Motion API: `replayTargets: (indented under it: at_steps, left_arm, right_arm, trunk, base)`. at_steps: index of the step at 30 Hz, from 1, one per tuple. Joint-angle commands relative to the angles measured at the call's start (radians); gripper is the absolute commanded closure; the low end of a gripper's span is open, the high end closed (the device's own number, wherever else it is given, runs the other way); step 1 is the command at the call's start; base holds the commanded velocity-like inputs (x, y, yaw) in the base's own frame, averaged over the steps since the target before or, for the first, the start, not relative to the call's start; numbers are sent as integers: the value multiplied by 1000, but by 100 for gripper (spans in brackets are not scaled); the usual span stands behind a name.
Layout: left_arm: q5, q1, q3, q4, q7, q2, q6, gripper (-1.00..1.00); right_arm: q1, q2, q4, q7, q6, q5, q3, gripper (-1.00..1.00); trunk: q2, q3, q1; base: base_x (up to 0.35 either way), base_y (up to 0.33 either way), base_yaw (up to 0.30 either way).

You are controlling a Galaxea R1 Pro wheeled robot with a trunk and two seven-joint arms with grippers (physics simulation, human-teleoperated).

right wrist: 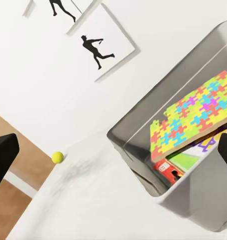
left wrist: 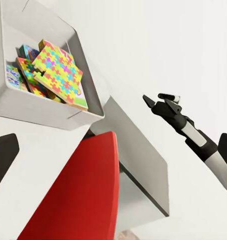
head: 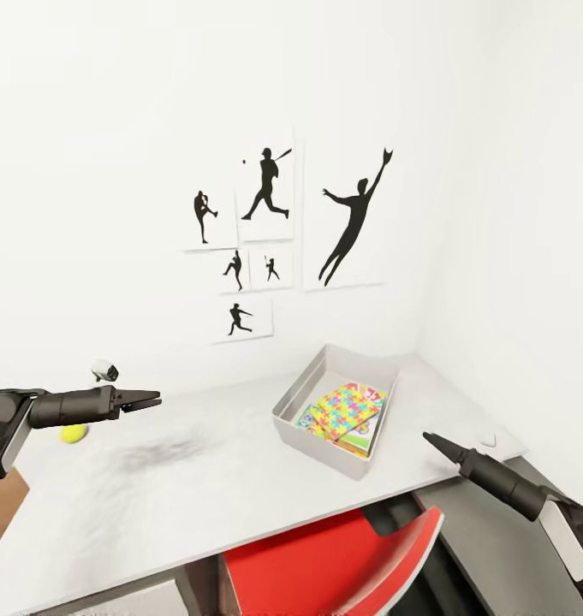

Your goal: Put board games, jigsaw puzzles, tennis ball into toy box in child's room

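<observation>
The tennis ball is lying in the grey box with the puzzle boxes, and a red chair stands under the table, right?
Not quite. The tennis ball lies on the table, away from the grey box, as the head view shows. The puzzle boxes are inside, and the red chair is there.

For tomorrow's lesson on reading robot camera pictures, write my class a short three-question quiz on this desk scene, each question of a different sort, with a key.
1. True or false: the tennis ball already lies inside the toy box.
2. Multiple choice: what lies on top of the pile in the toy box? A) a jigsaw puzzle box B) a teddy bear C) a book
3. Fill in: the chair tucked under the table is coloured ____.

Key
1. False. The ball rests on the table by the left gripper, well apart from the box.
2. A. The jigsaw puzzle lies tilted on top.
3. Red.
</observation>
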State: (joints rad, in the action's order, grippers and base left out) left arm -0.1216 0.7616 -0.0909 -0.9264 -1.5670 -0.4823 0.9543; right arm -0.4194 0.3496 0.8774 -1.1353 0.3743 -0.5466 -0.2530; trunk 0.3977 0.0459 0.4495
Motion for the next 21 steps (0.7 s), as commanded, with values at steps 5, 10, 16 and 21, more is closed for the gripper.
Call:
replayTargets:
  at_steps: [5,10,16,21]
  left_arm:
    - [0,1,-2,1,-4,-2,12,-100]
    - [-1,1,-5,4,-4,-4,13,-100]
    - [-1,1,-6,4,-4,-4,13,-100]
    - [-1,1,-11,5,-4,-4,15,-100]
  right_arm:
    - [-1,0,12,-2,23,-7,0,-100]
    - [-1,-3,109,-1,129,-6,1,-100]
    - [7,-51,267,1,232,1,0,-100]
    - [16,-72,326,2,263,6,1,-100]
  trunk:
    - [2,2,1]
    - [2,0,1]
    - [2,-4,1]
    - [2,-8,1]
  base:
    - [-33,0,43]
    - [-7,0,181]
    - [-1,0,249]
    - [0,0,266]
